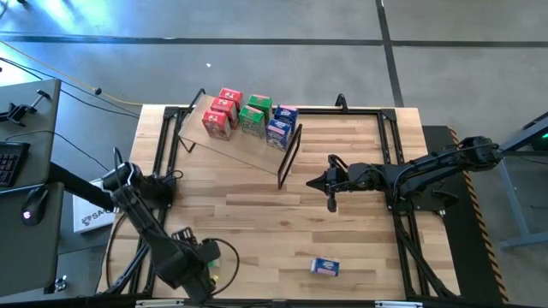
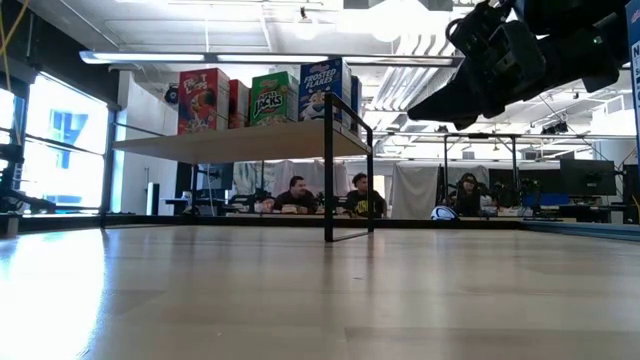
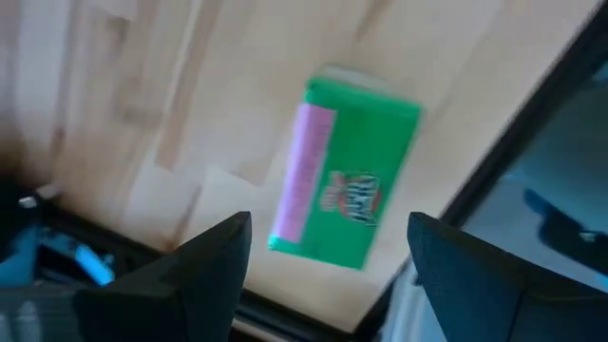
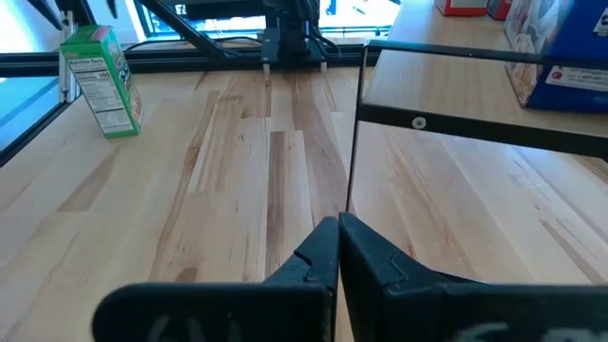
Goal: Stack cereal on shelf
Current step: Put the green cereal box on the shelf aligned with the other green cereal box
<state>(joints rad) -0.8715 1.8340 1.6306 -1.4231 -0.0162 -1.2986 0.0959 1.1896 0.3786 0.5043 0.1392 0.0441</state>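
The plywood shelf (image 1: 244, 147) stands at the table's far left on a black frame end (image 1: 289, 156). Red (image 1: 224, 111), green (image 1: 254, 116) and blue (image 1: 281, 127) cereal boxes stand on it; they also show in the low view (image 2: 272, 98). My left gripper (image 3: 328, 261) is open above a green box (image 3: 347, 180) at the near left, fingers on either side without touching. The box stands upright in the right wrist view (image 4: 101, 82). My right gripper (image 1: 330, 190) is shut and empty over the table's middle, just right of the shelf's frame.
A blue box (image 1: 324, 267) stands upright near the front edge, right of my left arm. A black metal frame (image 1: 390, 145) runs along the table's far and right sides. People sit in the room behind the table (image 2: 330, 198).
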